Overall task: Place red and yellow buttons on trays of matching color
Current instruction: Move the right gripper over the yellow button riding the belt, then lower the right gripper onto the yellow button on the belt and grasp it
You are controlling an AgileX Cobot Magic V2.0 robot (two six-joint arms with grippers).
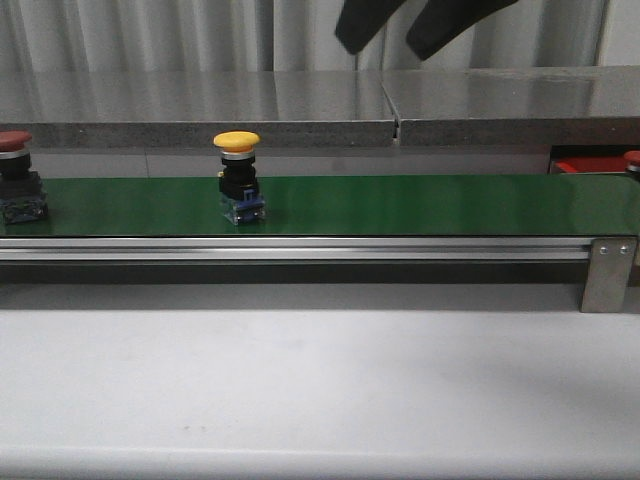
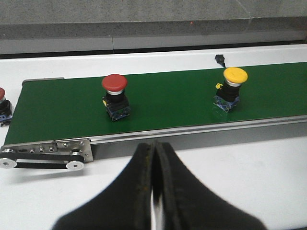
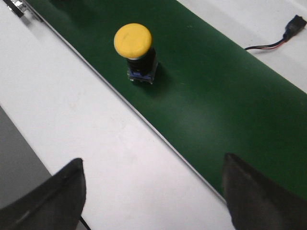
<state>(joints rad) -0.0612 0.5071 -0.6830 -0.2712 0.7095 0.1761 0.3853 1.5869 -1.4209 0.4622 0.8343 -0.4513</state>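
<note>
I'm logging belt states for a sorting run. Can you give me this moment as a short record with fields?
belt: long green belt, with two buttons on it in the left wrist view
yellow button: upright on the belt, untouched
red button: upright on the belt, near its roller end
red tray: only an edge shows, beyond the belt's right end
left gripper: fingers closed together, empty, short of the belt
right gripper: fingers wide apart, empty, above the near belt edge
</note>
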